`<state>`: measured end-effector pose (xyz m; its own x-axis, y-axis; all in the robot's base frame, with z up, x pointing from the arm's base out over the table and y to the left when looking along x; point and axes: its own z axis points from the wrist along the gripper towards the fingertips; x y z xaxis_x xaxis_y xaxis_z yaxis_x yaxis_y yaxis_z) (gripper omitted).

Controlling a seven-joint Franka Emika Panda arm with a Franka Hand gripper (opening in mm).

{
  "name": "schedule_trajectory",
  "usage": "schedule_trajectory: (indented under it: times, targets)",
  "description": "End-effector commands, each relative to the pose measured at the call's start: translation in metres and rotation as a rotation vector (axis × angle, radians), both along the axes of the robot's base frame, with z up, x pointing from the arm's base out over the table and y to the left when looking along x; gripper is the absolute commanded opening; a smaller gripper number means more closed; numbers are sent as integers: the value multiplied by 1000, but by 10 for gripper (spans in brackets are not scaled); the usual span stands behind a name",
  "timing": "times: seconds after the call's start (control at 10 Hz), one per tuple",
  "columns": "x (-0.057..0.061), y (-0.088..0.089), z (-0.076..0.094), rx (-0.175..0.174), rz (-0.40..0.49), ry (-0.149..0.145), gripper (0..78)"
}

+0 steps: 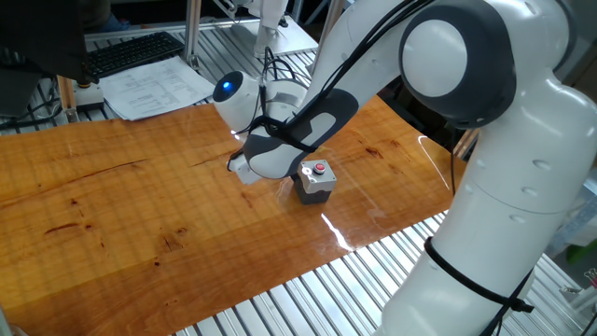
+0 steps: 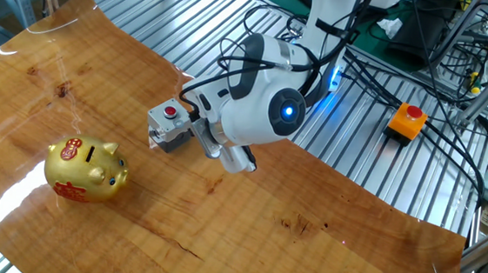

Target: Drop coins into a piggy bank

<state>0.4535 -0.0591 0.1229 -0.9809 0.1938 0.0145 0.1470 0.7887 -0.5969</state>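
Note:
The golden piggy bank (image 2: pixel 84 170) with red markings and a slot on top stands on the wooden table (image 2: pixel 74 79) near its front left edge. It does not show in the one fixed view. My gripper (image 2: pixel 239 160) points down at the table right of the piggy bank, fingertips well above the wood. The white hand (image 1: pixel 270 149) hides most of the gripper (image 1: pixel 240 168) in the one fixed view. I cannot tell whether the fingers are open or shut. No coin shows in either view.
A grey box with a red button (image 2: pixel 168 124) stands just left of my hand, also in the one fixed view (image 1: pixel 315 181). An orange box with a red button (image 2: pixel 407 120) and cables lie on the metal bench behind. Papers (image 1: pixel 154 89) and a keyboard (image 1: pixel 131 53) lie past the table's far edge.

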Motion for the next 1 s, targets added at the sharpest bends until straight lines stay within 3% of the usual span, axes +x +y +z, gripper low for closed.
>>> schedule_trajectory:
  times: [0.1,0.4,0.5,1.0]
  targets:
    - [2,-2,1,-7,0,-4,0]
    - [1,-3,4,-6,4,0,0]
    - [1,-3,4,-6,4,0,774]
    - [1,-3,4,-6,4,0,774]
